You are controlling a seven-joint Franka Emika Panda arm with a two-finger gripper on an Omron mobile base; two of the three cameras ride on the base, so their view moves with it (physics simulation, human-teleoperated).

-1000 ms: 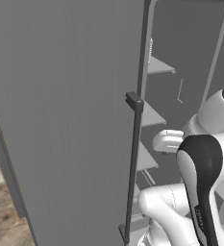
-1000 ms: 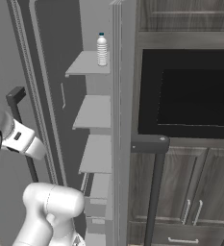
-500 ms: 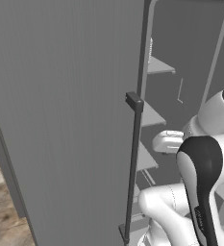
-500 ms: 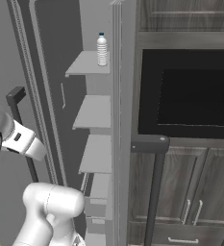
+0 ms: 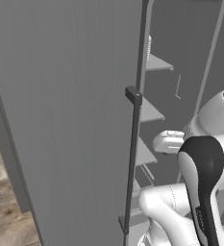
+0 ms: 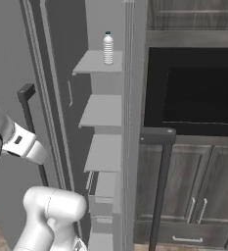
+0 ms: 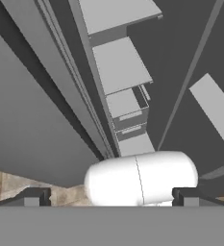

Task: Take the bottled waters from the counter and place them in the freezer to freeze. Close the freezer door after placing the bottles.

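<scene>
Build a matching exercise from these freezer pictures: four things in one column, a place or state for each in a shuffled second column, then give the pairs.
Things:
1. bottled water
2. freezer door
3. microwave
4. gripper

Places or states:
A. swung open
B. jaws wide apart, holding nothing
C. upright on the top freezer shelf
D. built into the cabinets right of the freezer

Pairs: 1-C, 2-A, 3-D, 4-B

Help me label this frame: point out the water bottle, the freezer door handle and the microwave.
water bottle (image 6: 108, 48), right base view, ribbed body.
freezer door handle (image 5: 132, 158), left base view, mid bar.
microwave (image 6: 198, 93), right base view, dark front.
</scene>
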